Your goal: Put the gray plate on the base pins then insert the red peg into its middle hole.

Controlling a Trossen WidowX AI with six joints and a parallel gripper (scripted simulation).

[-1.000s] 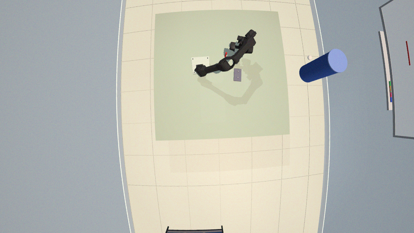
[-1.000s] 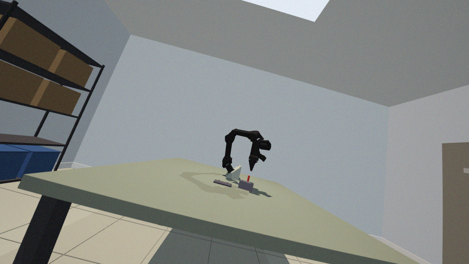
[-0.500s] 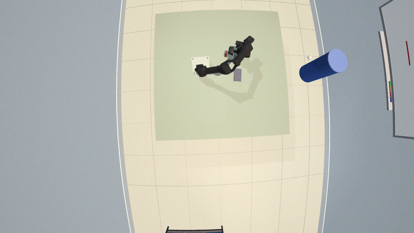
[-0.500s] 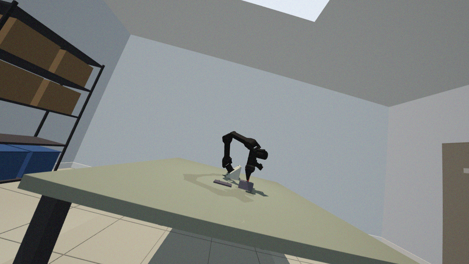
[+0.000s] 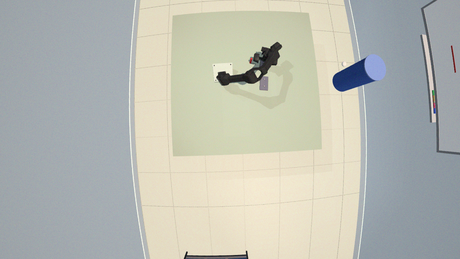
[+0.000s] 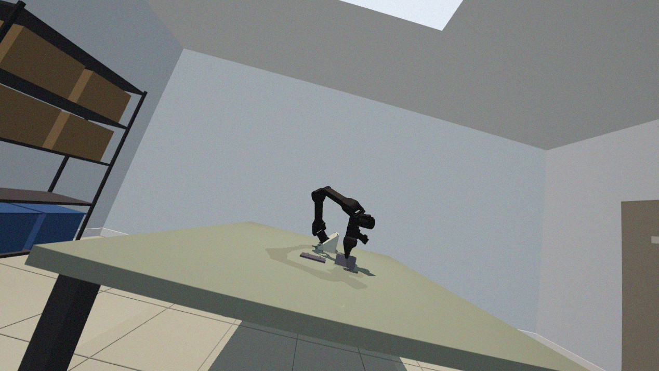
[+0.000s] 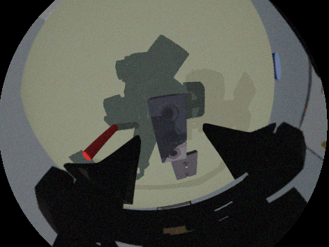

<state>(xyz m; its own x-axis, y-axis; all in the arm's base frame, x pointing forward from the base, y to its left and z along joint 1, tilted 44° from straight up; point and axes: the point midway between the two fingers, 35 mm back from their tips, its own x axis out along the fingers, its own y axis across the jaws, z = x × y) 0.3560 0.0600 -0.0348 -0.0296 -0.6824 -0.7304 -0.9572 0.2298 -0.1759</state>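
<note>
Two dark fingers of the pincer (image 7: 168, 153) are spread wide, nothing grasped, over the gray plate. Slightly beyond, the base is seen flat on the tabletop (image 7: 208, 23), the red peg (image 7: 99, 143) leftward.
</note>
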